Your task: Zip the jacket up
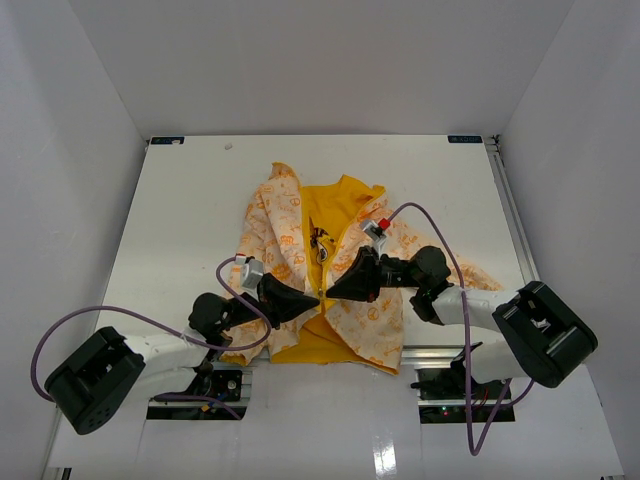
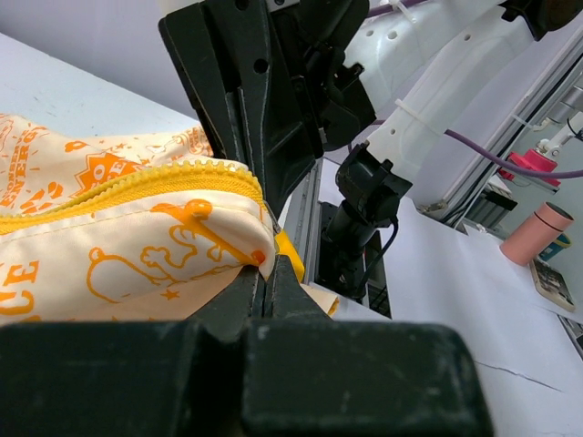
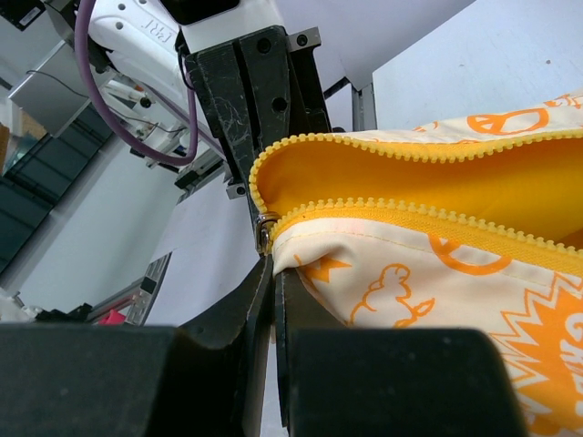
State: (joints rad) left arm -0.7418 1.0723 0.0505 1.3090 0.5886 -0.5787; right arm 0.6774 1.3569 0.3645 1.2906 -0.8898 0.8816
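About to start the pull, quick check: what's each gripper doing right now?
Left gripper: closed, pinching the jacket at its hem corner.
Right gripper: closed, pinching the zipper's pull tab.

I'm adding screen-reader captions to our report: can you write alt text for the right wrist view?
The right end effector, shut, pinches the pull tab at the end of the cream, orange-printed jacket's open yellow zipper, yellow lining showing between the teeth rows. The left end effector stands just behind.
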